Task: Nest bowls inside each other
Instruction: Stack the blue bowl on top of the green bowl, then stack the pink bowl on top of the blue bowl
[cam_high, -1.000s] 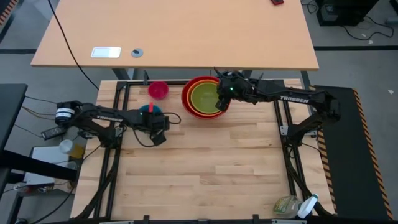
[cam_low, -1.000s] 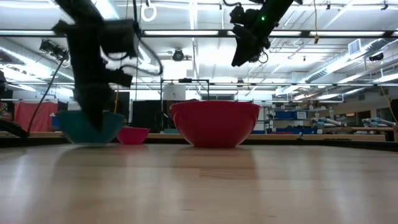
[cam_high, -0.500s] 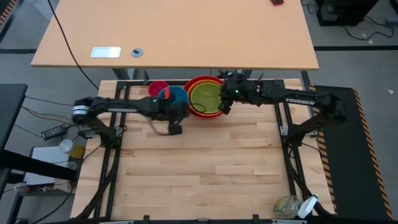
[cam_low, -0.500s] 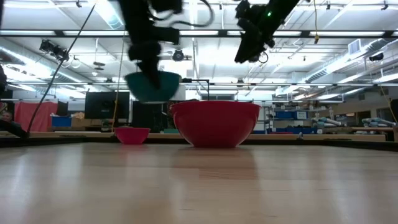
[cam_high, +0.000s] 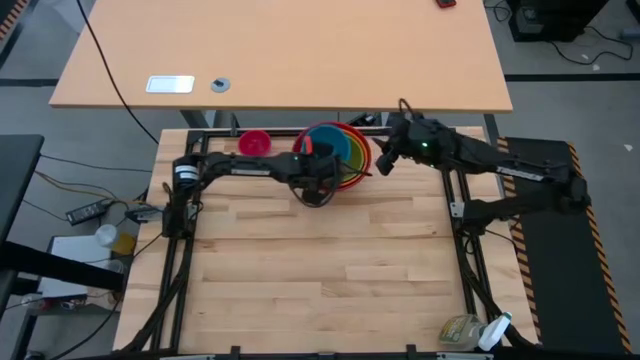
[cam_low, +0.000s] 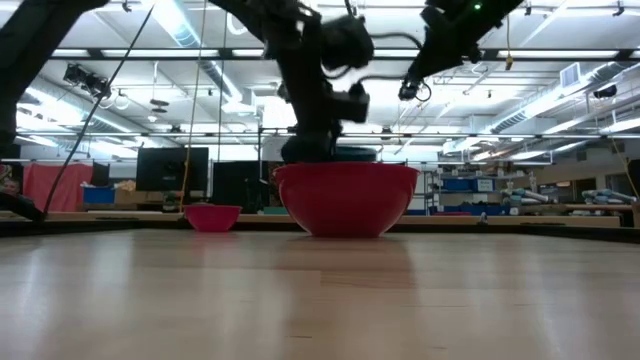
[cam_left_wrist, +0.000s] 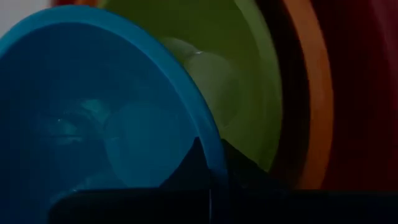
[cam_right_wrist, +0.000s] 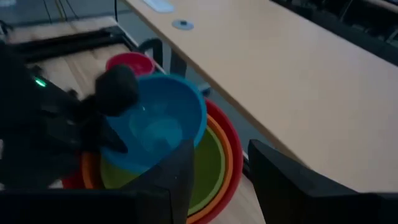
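Observation:
A red bowl (cam_high: 352, 172) stands at the far middle of the table with an orange bowl (cam_right_wrist: 219, 138) and a lime green bowl (cam_right_wrist: 208, 163) nested in it. A blue bowl (cam_high: 328, 146) hangs tilted over this stack, with my left gripper (cam_high: 309, 166) shut on it; its rim shows just above the red bowl's rim (cam_low: 345, 153). I cannot tell whether it touches the green bowl. My right gripper (cam_high: 384, 160) hovers open just right of the stack with nothing between its fingers. A small pink bowl (cam_high: 254, 143) rests on its base left of the stack. My left gripper pinches the blue bowl's rim (cam_left_wrist: 214, 163) on the side toward the table's left and near edges, one finger inside the bowl and one outside. The fingers slant down from the table's left. The bowl is tilted, its opening turned toward the gripper, over the green bowl.
A light wooden desk (cam_high: 300, 50) stands beyond the table's far edge. A bottle and bag (cam_high: 470, 330) lie at the near right corner. Bare wooden tabletop (cam_high: 320, 270) fills the middle and near side.
My left gripper has carried the blue bowl off the table, up and toward the right edge, to above the stack. Its wrist has rolled, and the bowl has tipped. My right gripper has drawn back from over the green bowl toward the table's right edge.

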